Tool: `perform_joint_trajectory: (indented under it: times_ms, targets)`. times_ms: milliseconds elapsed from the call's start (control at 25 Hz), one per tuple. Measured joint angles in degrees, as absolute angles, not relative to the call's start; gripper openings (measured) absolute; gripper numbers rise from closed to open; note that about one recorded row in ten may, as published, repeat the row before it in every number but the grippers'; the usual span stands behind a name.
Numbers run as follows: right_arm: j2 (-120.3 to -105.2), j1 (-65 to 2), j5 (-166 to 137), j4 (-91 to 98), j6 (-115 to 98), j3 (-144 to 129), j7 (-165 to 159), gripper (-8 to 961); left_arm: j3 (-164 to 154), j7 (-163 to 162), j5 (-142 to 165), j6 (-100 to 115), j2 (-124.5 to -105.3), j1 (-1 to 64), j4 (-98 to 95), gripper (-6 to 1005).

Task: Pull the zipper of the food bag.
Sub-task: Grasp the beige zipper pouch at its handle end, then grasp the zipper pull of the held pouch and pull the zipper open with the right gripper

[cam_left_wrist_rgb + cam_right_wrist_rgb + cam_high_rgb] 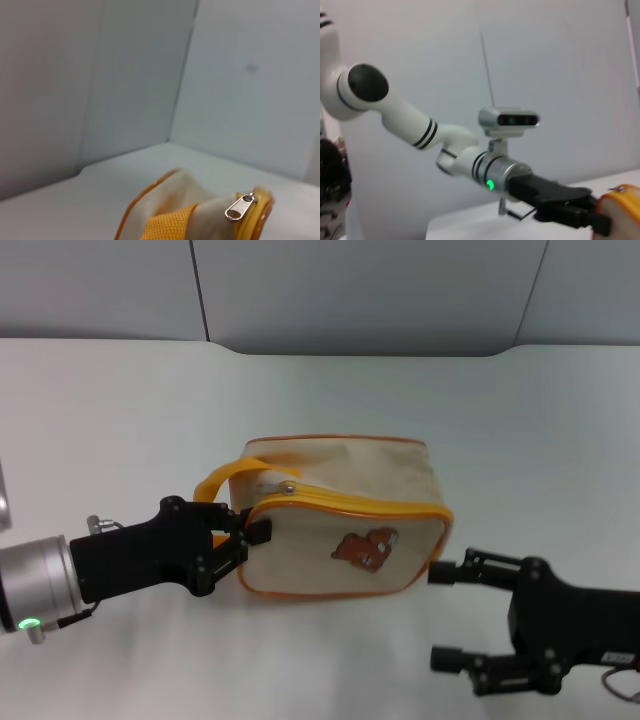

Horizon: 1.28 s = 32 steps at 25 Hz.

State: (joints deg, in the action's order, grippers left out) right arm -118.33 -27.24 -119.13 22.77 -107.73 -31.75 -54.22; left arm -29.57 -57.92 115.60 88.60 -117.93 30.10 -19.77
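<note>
The left gripper (pixel 258 532) pinches the bag (pixel 345 520) at its end below the zipper (pixel 350 502); the right gripper (pixel 437 615) gapes beside the bag's other end.

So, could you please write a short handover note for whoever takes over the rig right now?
Left gripper: at the left end of the boxy beige fabric food bag with orange piping, fingers against the bag's end; whether they grip anything cannot be told.
Right gripper: open, at the bag's right end, upper finger near the corner.
The bag lies on the white table, bear print facing the robot.
Orange-yellow zipper track looks closed, silver pull tab at the left end.
Left: grasp the tab, pull it along.
</note>
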Motion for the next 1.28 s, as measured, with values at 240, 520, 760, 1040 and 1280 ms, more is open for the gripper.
perform_joint_trajectory:
  times_ms: [240,520,760,1040,1280]
  targets:
    - [-116.88,-28.63,-119.01,24.43,-115.05,-20.94,-65.58,843,-28.77,-58.71,115.13,97.7,-117.86,30.47,-23.58,127]
    - [-115.6,-34.28,-118.56,29.96,-117.14,-20.38,-86.88,835,-29.28,-60.21,114.8,100.25,-118.49,32.29,-25.85,120]
    - [-115.27,-41.9,-118.5,34.84,-114.66,-27.39,-104.1,826,-29.94,-59.87,114.85,100.68,-118.63,32.93,-25.36,114]
    - [-114.8,-47.91,-118.64,35.58,-110.32,-33.63,-119.33,590,-30.05,-59.77,114.79,101.08,-118.66,33.1,-25.31,113]
    - [-114.72,-49.87,-118.84,37.35,-107.58,-36.62,-126.55,466,-30.06,-59.75,114.78,101.14,-118.72,33.32,-25.31,106]
